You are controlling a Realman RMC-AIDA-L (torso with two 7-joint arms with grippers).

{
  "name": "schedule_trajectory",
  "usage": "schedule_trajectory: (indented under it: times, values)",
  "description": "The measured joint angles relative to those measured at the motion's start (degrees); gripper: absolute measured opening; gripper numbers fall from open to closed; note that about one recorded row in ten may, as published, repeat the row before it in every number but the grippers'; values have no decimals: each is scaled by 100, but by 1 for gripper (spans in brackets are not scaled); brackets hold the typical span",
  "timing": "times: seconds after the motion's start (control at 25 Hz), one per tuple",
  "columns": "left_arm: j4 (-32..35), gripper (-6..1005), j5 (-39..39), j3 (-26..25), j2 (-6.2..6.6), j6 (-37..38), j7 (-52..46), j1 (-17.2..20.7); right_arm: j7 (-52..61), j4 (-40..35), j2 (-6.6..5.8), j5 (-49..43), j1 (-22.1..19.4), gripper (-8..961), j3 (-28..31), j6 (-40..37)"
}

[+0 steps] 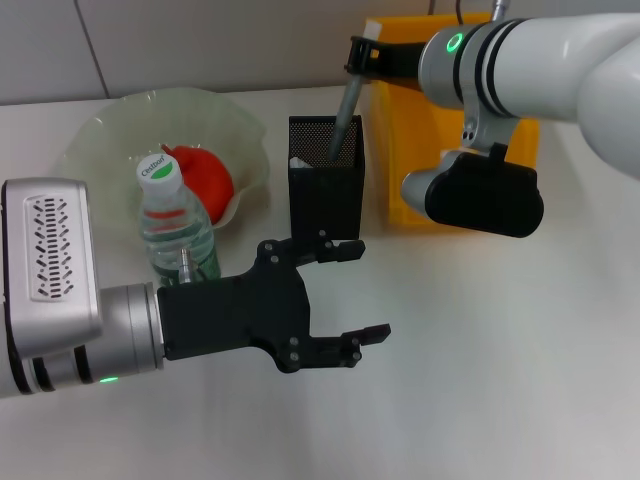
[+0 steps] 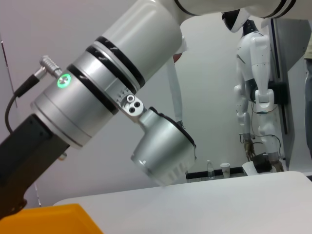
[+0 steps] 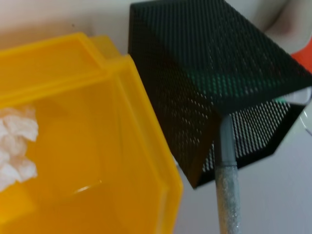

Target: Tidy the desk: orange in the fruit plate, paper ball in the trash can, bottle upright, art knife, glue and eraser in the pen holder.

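Nearest us, our left gripper [image 1: 345, 295] hovers idle over the bench [image 1: 480, 380], fingers spread. Beyond, our right gripper [image 1: 360, 55] pinches the art knife [image 1: 342, 120], tip lowered into the pen holder [image 1: 325, 190] for release.

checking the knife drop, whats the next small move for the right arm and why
Probably lower a little further, then release. The right tool holds the art knife tilted, its lower end already inside the mesh pen holder, so it looks lined up. The left tool hovers open in front of the holder, near the upright bottle, out of the way.
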Motion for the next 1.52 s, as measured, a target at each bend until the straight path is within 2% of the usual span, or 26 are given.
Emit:
schedule_trajectory:
  times: [0.68,1.36,1.52]
  values:
    - [-79,813,-210,136,-1,-35,180,10,-43,421,1,0,151,130,-207,440]
    - [-79,813,-212,215,0,-62,178,11,79,470,1,0,96,129,-347,677]
    - [-79,813,-215,215,0,-49,181,47,77,527,1,-1,76,161,-365,741]
